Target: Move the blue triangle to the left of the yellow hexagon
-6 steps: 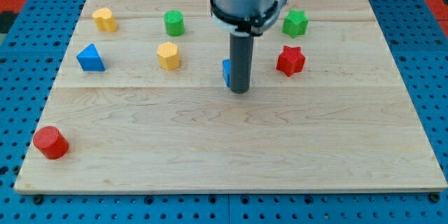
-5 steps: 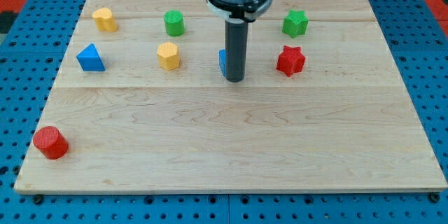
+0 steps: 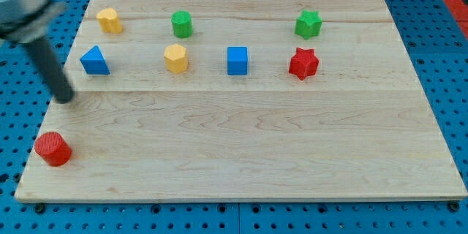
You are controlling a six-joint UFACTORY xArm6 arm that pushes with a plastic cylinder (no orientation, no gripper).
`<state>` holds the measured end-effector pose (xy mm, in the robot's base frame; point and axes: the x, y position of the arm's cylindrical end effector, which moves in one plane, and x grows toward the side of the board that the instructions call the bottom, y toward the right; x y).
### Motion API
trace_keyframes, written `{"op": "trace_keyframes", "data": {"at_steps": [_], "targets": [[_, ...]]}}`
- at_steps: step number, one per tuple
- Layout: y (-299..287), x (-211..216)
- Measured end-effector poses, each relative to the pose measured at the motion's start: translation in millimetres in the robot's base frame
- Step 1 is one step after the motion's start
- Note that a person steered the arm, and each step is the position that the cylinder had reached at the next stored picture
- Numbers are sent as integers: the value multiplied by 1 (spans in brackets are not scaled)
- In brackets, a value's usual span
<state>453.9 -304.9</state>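
Observation:
The blue triangle point(image 3: 94, 61) lies at the board's left side, well to the left of the yellow hexagon point(image 3: 175, 58). My tip point(image 3: 66, 99) is blurred and sits on the board below and a little left of the blue triangle, apart from it. The rod slants up toward the view's top left.
A yellow block point(image 3: 110, 20) and a green cylinder point(image 3: 181, 23) lie near the top. A blue cube point(image 3: 237, 61), a red star point(image 3: 303, 63) and a green star point(image 3: 308, 24) lie to the right. A red cylinder point(image 3: 53, 149) sits at the bottom left of the wooden board point(image 3: 241, 161).
The rod has swept from beside the blue cube at mid-board far to the left, ending below the blue triangle. The blue cube is now uncovered. Only the blue cube has clearly moved, a little toward the back.

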Motion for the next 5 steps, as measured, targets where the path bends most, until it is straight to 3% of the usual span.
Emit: {"op": "trace_keyframes", "data": {"at_steps": [2, 5], "targets": [[28, -53], [58, -57]]}}
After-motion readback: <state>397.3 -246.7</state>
